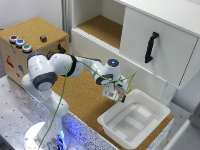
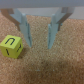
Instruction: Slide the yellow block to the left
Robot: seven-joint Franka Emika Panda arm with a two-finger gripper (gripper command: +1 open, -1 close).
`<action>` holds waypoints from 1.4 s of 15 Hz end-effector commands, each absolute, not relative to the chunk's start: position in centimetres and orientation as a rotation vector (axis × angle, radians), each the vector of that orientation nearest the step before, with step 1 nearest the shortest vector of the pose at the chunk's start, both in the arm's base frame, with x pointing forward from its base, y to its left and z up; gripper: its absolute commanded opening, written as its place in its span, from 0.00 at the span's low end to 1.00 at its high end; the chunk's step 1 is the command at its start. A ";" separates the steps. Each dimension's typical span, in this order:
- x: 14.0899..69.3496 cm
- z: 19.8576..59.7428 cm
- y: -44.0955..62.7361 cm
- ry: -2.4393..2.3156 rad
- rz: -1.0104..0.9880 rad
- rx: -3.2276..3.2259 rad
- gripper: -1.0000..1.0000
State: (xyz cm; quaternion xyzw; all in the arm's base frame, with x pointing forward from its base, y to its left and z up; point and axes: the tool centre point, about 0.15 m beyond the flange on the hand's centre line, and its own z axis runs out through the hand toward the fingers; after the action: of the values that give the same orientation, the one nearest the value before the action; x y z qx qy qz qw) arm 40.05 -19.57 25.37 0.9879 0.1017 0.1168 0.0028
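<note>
In the wrist view, the yellow block point(image 2: 11, 46) is a tiny bright yellow cube with a dark mark on its top face, lying on the cork surface point(image 2: 60, 65). My gripper point(image 2: 39, 45) is open and empty, with its fingers point(image 2: 24, 27) pointing down at the cork. The block lies outside the gap, beside one finger and close to it. In the exterior view my gripper point(image 1: 116, 92) hangs low over the cork table, just beside the white tray point(image 1: 155, 107). I cannot make out the block in that view.
A white cabinet with a black-handled door point(image 1: 151, 47) and an open cork shelf point(image 1: 102, 27) stands behind. A cork box with coloured buttons point(image 1: 30, 47) is at the exterior view's left. A thin yellow-green cable point(image 1: 64, 95) runs along the arm.
</note>
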 end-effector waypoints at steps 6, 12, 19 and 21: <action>40.0 21.6 -18.0 0.192 0.265 3.163 0.00; 42.9 20.6 -14.9 0.275 0.292 3.192 0.00; 44.9 19.2 -10.7 0.359 0.289 3.221 0.00; 44.9 18.9 -8.9 0.363 0.280 3.236 0.00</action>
State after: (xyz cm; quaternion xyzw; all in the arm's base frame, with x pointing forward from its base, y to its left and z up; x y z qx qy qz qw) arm 42.79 -12.12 21.06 0.9915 0.0974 0.0828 -0.0261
